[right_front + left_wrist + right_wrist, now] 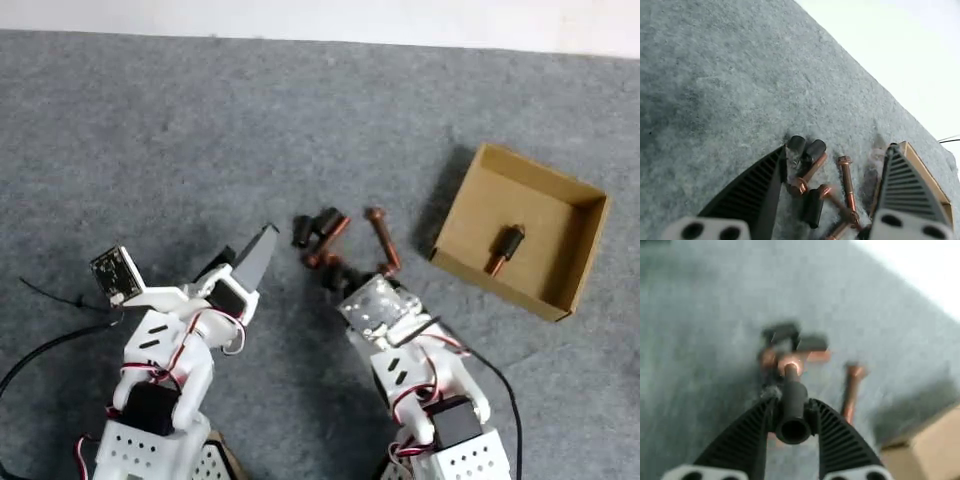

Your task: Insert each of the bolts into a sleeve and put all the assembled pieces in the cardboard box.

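My right gripper is shut on a black sleeve, and a copper bolt sticks out of the sleeve's far end. In the high view this gripper sits at the near edge of the pile of bolts and sleeves. My left gripper is open, raised over the carpet and facing the pile; two black sleeves and a loose bolt lie beyond its fingers. In the high view the left gripper is just left of the pile. The cardboard box holds one assembled piece.
Grey carpet covers the table. The box stands to the right of the pile, its corner showing in the right wrist view. A bolt lies between pile and box. Cables trail by both arm bases.
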